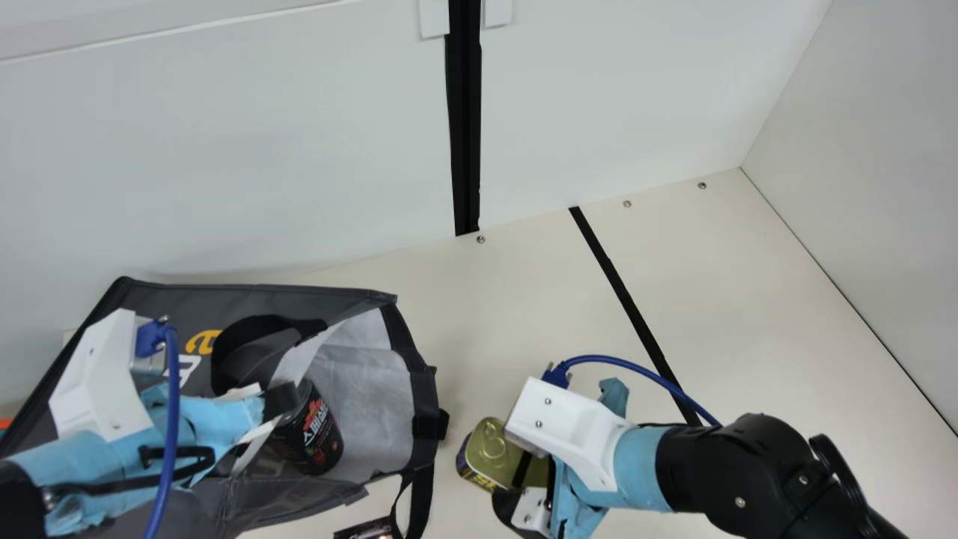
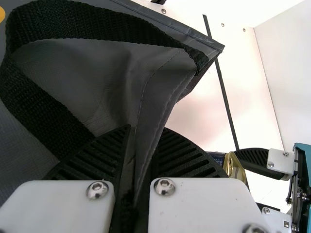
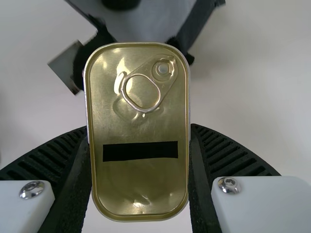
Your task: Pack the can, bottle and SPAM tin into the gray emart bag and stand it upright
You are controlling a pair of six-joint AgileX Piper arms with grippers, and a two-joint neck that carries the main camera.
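My left arm comes in low over the gray emart bag [image 1: 161,296], and its gripper [image 1: 278,402] is clenched on the rim: a fold of cloth [image 2: 148,121] runs between my ribbed fingers. My right arm slants in from the other side, bent above the cream table [image 1: 524,299]; its gripper [image 1: 520,477] is parted by just the width of the SPAM tin [image 1: 488,448], with a finger pressed along each of its long sides.

Next to my left fingertips, inside the bag's pale lining [image 1: 367,389], I have a dark can [image 1: 313,438] with red print, leaning. The bag lies on its side, mouth toward the tin, which is outside it, near that opening.

From my right wrist I make out the ring pull [image 3: 144,109] and a black strip [image 3: 140,151] across the gold lid; the main view adds the tin's printed side. My left wrist view gives me the webbing handle [image 2: 82,19] looping over gray cloth, and beyond it the tin at my right gripper.
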